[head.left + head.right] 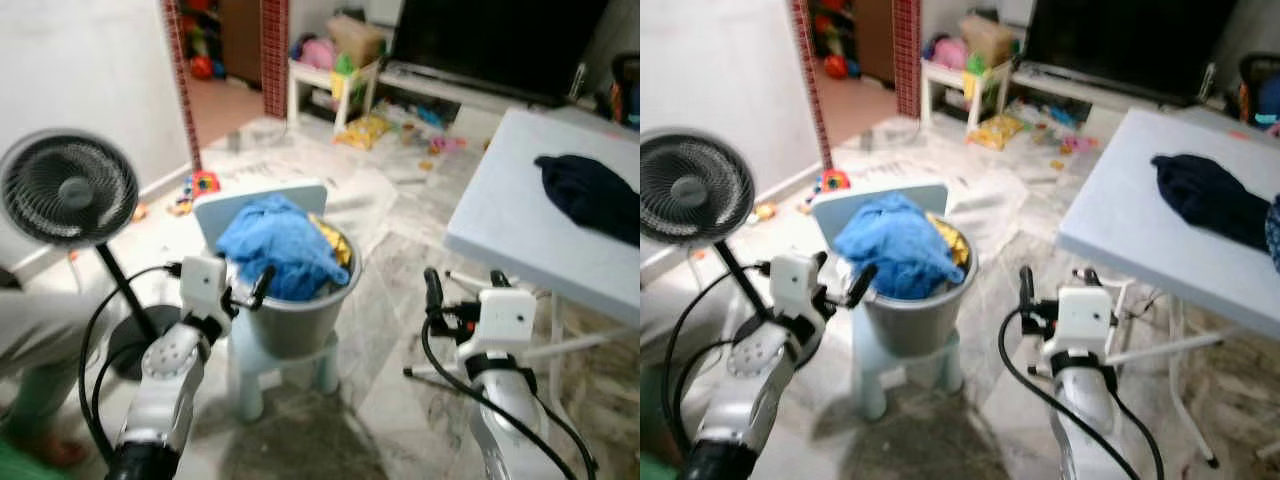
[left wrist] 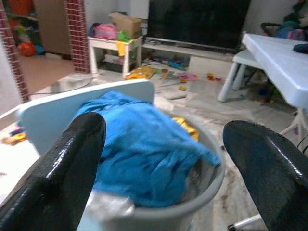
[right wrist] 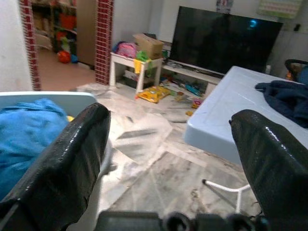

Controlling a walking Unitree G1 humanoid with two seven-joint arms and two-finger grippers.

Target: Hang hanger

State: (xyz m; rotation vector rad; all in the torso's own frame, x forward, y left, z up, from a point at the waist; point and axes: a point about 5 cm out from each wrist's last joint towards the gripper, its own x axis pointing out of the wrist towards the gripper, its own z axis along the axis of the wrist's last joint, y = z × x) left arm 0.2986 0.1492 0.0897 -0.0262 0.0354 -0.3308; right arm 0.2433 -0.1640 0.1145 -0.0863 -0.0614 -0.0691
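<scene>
The left gripper (image 1: 250,290) is raised at the near rim of the grey bucket (image 1: 300,315), fingers spread with nothing between them. The right gripper (image 3: 173,159) is raised over open floor between the bucket and the white table (image 1: 510,210), fingers likewise spread and empty.

The bucket stands on a small pale-blue chair (image 1: 262,205) and is heaped with a blue cloth (image 1: 280,245); a yellow item (image 1: 335,240) shows at the far side of the heap. A dark garment (image 1: 595,195) lies near the far right edge of the table. A standing fan (image 1: 68,188) is at the robot's left.

No hanger can be identified, and no rail or hook for it. It may lie under the laundry; this cannot be confirmed.

Judged step: locate the hanger before any grasp.

Recommended procedure:
1. Hold both grippers clear of the bucket rim while searching; the chair is light and may tip if pushed.
2. If the cloth must be lifted, pinch a raised fold at the top of the heap, not the rim.
3. Grasp the hanger at its neck, below the hook, so the hook stays free.
4. Keep the fan's cable clear of the left arm.
</scene>
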